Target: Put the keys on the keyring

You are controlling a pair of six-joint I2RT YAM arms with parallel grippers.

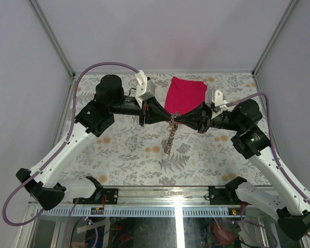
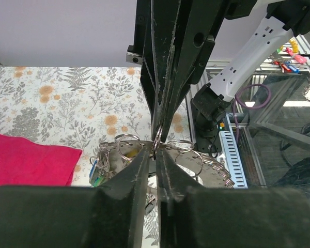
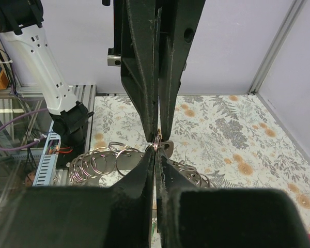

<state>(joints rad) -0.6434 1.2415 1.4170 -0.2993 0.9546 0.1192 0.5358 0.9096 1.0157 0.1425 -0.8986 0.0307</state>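
Note:
My two grippers meet tip to tip above the middle of the table. The left gripper (image 1: 168, 118) (image 2: 156, 150) is shut on a small split ring (image 2: 158, 138) at the top of the keyring. From the opposite side my right gripper (image 1: 183, 119) (image 3: 156, 150) is shut on that same small ring (image 3: 159, 140). The keyring (image 1: 170, 137) hangs below them: a flat grey metal band (image 2: 196, 166) (image 3: 130, 160) with holes and several wire rings. Keys with blue and green heads (image 2: 96, 173) dangle at its left side in the left wrist view.
A red folded cloth (image 1: 186, 93) (image 2: 26, 160) lies on the floral table behind the grippers. The metal rail (image 1: 160, 211) and arm bases run along the near edge. Frame posts (image 1: 51, 36) stand at the back corners.

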